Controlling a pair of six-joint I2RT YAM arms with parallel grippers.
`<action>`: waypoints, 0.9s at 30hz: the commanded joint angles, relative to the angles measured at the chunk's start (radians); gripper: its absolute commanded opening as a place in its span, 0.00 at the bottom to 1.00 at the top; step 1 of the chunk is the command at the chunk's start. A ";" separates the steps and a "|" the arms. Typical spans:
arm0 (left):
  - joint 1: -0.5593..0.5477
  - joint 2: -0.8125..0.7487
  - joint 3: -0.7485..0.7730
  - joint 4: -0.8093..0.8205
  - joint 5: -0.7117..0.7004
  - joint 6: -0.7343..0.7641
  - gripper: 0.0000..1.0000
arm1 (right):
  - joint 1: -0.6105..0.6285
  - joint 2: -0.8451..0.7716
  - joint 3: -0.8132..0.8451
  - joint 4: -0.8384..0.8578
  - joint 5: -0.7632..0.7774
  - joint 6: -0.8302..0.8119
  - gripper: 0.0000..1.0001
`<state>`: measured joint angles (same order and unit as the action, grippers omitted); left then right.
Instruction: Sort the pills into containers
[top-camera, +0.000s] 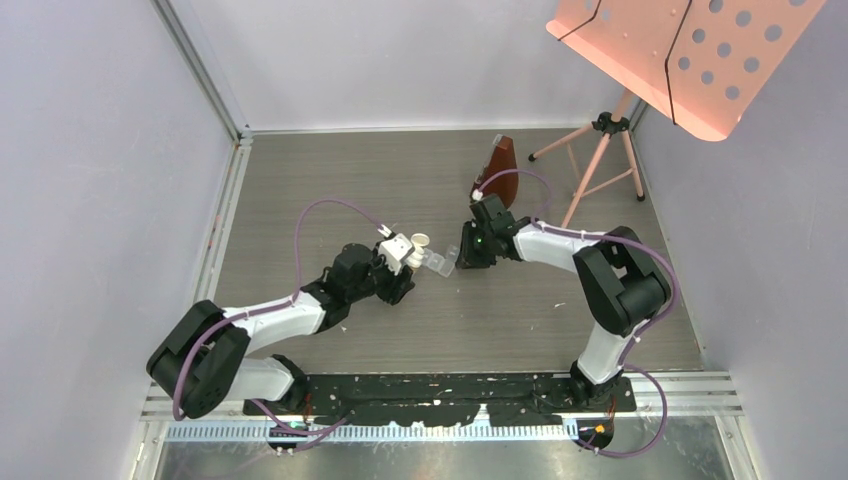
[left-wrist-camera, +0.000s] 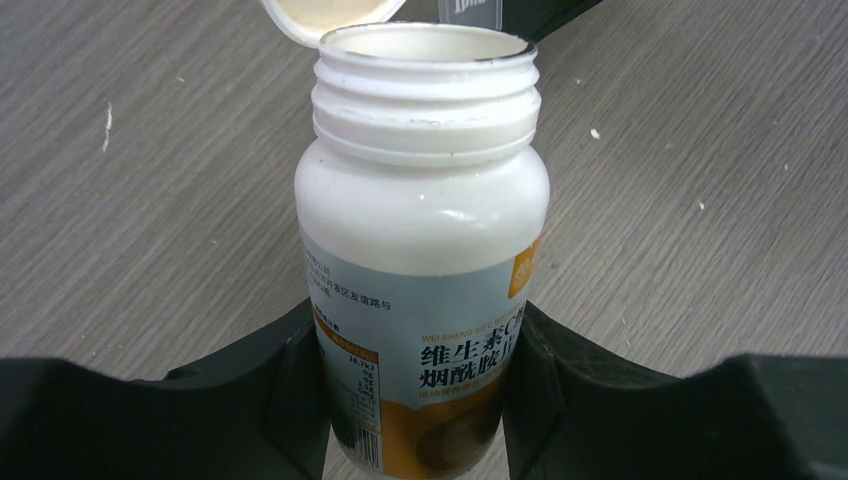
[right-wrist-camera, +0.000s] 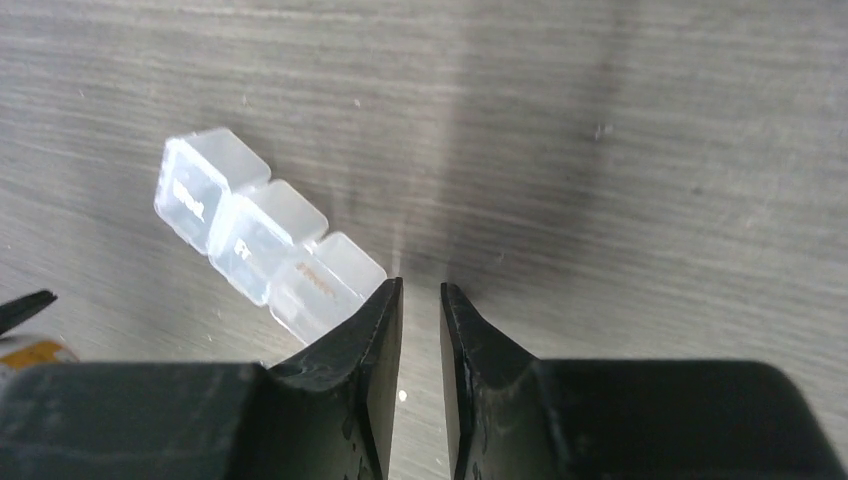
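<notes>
**Bottle gripped on the left, box lying mid-surface**

Left side first: the left end effector (left-wrist-camera: 418, 330) is pinching the white bottle (left-wrist-camera: 420, 200), a black finger pressed to each side of the label. The mouth is wide open, threads bare, and the flip cap (left-wrist-camera: 320, 15) hangs off the rim on its far-left edge. From above, the bottle's mouth is turned to the right, toward the middle of the surface (top-camera: 400, 180).

Over to the box (right-wrist-camera: 265, 240): clear plastic, three square compartments in one row, lying flat on the grey wood-grain in the centre, between the two arms. Faint lettering shows on the tops, too blurred to read. What is inside the compartments I cannot tell.

The right end effector (right-wrist-camera: 420, 290) hangs low, just to the right of the box. Its fingers are nearly together with a slim gap between them, and only bare surface shows through that gap. One finger sits right at the nearest end compartment; whether it touches, I cannot tell.

In the far right corner are a pink perforated stand (top-camera: 690, 50) on thin legs and a brown object (top-camera: 500, 170), both well apart from the box.
</notes>
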<state>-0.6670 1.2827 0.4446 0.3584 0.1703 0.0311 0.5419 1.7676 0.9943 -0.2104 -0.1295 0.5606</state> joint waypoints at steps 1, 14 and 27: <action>-0.004 -0.034 -0.024 0.062 0.018 0.014 0.00 | 0.005 -0.071 -0.042 -0.051 0.021 0.014 0.29; -0.003 -0.031 0.005 0.076 0.051 0.041 0.00 | -0.043 -0.309 0.057 -0.113 -0.242 -0.238 0.61; -0.004 -0.150 0.044 -0.007 0.218 0.062 0.00 | 0.002 -0.368 0.125 0.028 -0.598 -0.431 0.83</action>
<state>-0.6674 1.1763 0.4332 0.3378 0.2993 0.0719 0.5182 1.3647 1.0309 -0.1902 -0.6315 0.2337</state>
